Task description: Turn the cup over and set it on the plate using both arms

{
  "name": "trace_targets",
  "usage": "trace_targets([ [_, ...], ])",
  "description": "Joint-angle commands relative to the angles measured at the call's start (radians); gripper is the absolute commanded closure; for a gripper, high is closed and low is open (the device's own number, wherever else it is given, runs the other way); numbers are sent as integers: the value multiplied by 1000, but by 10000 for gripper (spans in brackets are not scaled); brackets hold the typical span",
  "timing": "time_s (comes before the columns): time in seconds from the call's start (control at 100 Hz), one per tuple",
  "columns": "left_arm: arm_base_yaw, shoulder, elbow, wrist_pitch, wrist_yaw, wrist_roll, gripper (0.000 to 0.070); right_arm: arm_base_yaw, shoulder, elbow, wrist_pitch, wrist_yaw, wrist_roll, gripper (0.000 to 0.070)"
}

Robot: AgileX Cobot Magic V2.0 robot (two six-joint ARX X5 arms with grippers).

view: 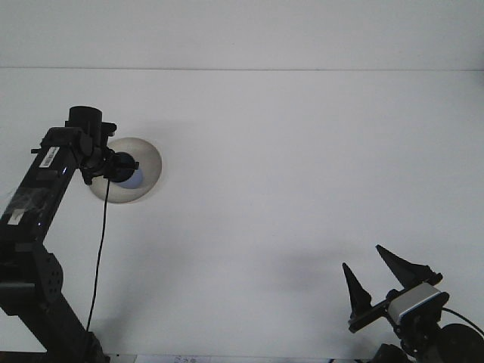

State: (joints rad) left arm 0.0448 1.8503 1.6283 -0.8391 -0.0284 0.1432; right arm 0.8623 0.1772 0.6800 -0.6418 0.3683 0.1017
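White table (287, 189) fills the view, bare apart from one plate and the two arms. Left arm (41, 219) is stretched up from the bottom-left corner, wrist over the plate's near-left edge. Plate (147, 162) is seen as a pale greyish disc on the left side of the table, partly covered by the wrist. Right gripper (374, 283) is parked at the bottom-right corner, well apart from the plate, its two dark pointed fingers spread wide, nothing held. Left gripper (113, 168) is hidden by its own wrist housing; whether it is spread or closed cannot be told. Cup (125, 172) is seen as a small dark blue shape with a lighter patch, right at the gripper tip, over the plate's middle. Whether the cup is gripped, or already resting on the plate, cannot be told, nor whether it is upright.

Judged risks: if the cup is let go while tilted, it can be tipped or rolled off the plate, though it sits about at the centre. If the wrist is pulled back while the fingers are only partly cleared, the cup can be dragged along and the plate shifted. A black cable (97, 257) hanging from the wrist could be snagged on retreat.
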Motion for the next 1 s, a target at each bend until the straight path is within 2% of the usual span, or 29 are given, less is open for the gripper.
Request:
trace_targets([
  [0.0,1,27,28,11,-2,-24,643,8,2,5,13,3,0,191],
  [0.01,1,27,29,11,-3,-27,625,8,2,5,13,3,0,191],
  [0.02,1,27,31,11,-3,-33,578,8,2,5,13,3,0,191],
  [0.05,1,27,34,11,-3,-38,520,8,2,5,13,3,0,191],
  [0.14,1,27,52,10,-2,-59,215,8,2,5,12,3,0,191],
  [0.2,1,26,73,3,-2,-60,129,8,2,5,12,3,0,191],
  [0.6,1,-13,356,-149,-2,-152,124,8,2,5,11,3,0,191],
  [0.87,-21,-313,371,-150,1,-178,125,8,2,5,11,7,0,191],
  [0.99,-54,-463,325,-138,37,-190,125,8,2,5,12,38,-1,191],
])
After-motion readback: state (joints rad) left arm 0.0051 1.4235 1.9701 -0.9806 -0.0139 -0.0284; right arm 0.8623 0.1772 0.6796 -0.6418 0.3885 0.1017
